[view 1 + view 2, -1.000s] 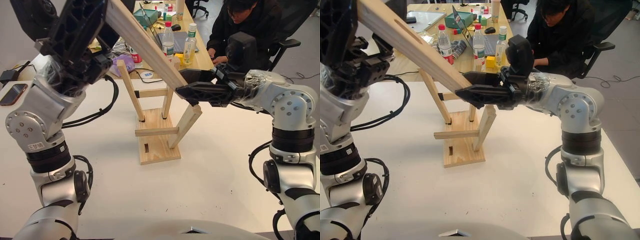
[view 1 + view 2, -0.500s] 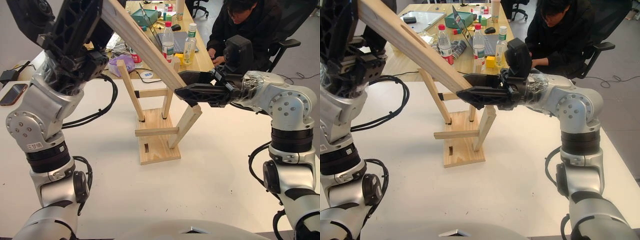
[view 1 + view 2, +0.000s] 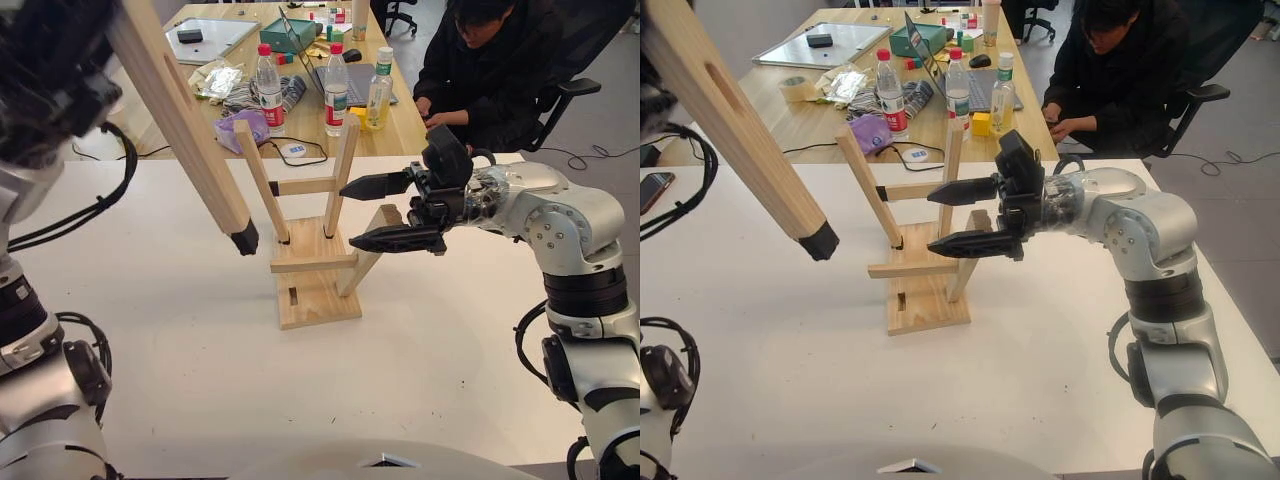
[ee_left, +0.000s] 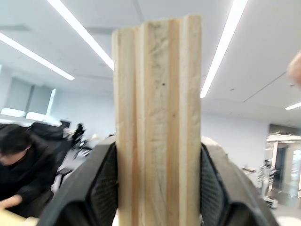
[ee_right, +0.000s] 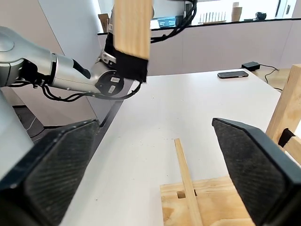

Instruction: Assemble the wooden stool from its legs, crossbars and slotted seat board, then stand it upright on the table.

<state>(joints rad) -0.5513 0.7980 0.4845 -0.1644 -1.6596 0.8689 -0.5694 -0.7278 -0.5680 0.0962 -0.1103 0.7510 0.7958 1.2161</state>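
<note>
One leg (image 3: pixel 185 130), clamped in left pincer (image 4: pixel 157 188) at 10 o'clock of seat board (image 3: pixel 318 300), likely needs slotting; right pincer (image 3: pixel 352 214) gapes empty.

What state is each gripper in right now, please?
Left gripper: closed on the wooden leg.
Right gripper: open, holding nothing.

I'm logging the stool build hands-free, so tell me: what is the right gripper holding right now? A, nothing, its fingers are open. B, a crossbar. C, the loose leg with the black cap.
A: the right gripper is open with nothing between its fingers, beside the half-built stool, while the left gripper is the one shut on the loose leg.
</note>
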